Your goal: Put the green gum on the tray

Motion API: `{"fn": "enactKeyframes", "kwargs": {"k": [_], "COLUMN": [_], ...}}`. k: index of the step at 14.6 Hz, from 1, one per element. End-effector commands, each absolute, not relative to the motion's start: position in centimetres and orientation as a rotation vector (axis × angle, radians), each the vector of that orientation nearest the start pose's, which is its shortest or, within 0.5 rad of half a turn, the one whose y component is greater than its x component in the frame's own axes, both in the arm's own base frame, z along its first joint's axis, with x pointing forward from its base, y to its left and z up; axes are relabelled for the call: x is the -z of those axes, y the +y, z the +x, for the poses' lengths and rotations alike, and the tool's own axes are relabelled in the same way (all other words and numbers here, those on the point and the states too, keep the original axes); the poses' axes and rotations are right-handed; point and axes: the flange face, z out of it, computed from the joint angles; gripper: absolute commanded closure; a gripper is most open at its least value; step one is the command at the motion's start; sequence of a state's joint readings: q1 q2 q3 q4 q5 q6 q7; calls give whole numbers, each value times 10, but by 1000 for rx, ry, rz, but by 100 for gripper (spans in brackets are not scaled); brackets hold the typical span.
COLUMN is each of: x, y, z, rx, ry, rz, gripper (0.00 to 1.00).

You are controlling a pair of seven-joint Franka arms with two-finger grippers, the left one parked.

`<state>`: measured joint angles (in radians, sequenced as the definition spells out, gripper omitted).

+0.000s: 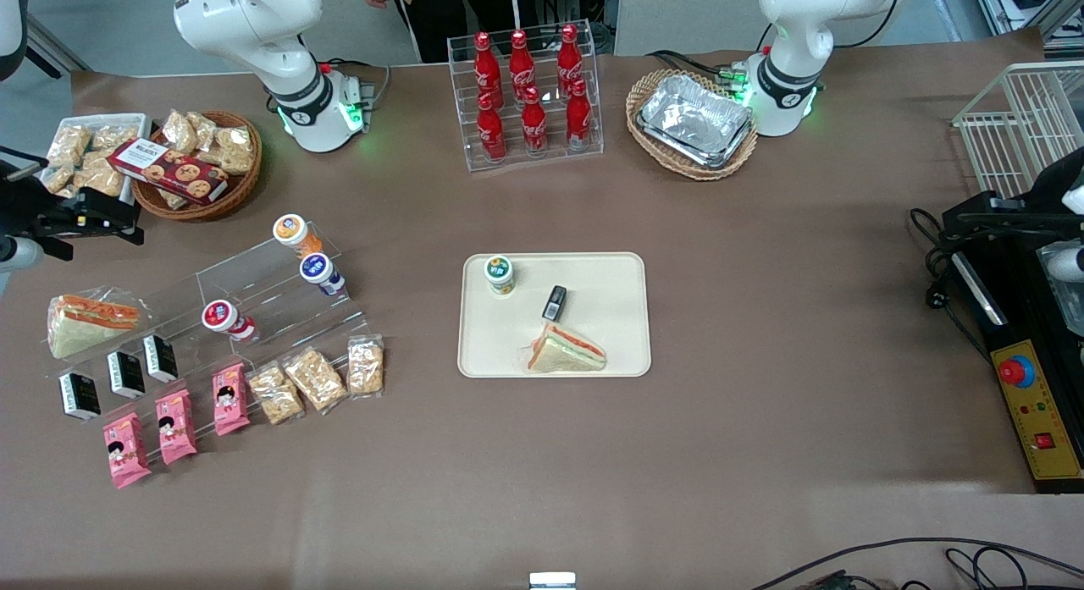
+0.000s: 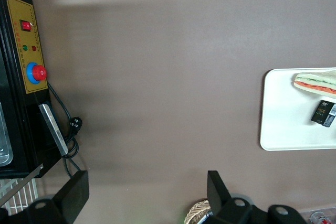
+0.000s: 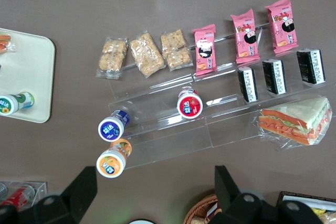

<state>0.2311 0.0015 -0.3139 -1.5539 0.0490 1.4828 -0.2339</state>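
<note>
The green gum point(image 1: 499, 274) is seen standing upright on the tray point(image 1: 610, 319), close to the tray's corner at about 10 o'clock in the front view, with its white-rimmed green lid facing up. It is not touched by anything. In the right wrist view the same jar point(image 3: 14, 103) is shown lying within the tray's rim point(image 3: 31, 72), near one corner.

Two other things are carried by the tray: a small black pack point(image 1: 555, 302) near its middle, at roughly 4 o'clock from the gum, and a wrapped sandwich point(image 1: 566, 351) just below that pack, toward the tray's 6 o'clock edge. Both are kept apart from the gum.

The gripper point(image 1: 118, 217) is found well away from the tray, at the working arm's end of the table, at about 9 o'clock from the tray in the front view and above the table near the wicker basket of snacks point(image 1: 199, 171). In the right wrist view its fingers point(image 3: 79, 192) are seen spread wide apart, with nothing held between them; the brown table cover point(image 3: 173, 3) and the clear stepped stand point(image 3: 173, 124) are seen below the gripper point(image 3: 152, 182).

On that stand a red-lidded jar point(image 1: 222, 317), a blue-lidded jar point(image 1: 319, 271) and an orange jar point(image 1: 292, 231) are placed, all well apart from the tray
</note>
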Motion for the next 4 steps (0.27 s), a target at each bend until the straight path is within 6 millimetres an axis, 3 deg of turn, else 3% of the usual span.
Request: {"fn": "enactKeyframes", "kwargs": {"k": [1,4], "x": [-629,-632], "y": [-47,-56], "z": [546,543], "rx": [-119,-111], "ry": [-229,-201], "rz": [-3087,-3082], "gripper": [0,0]}}
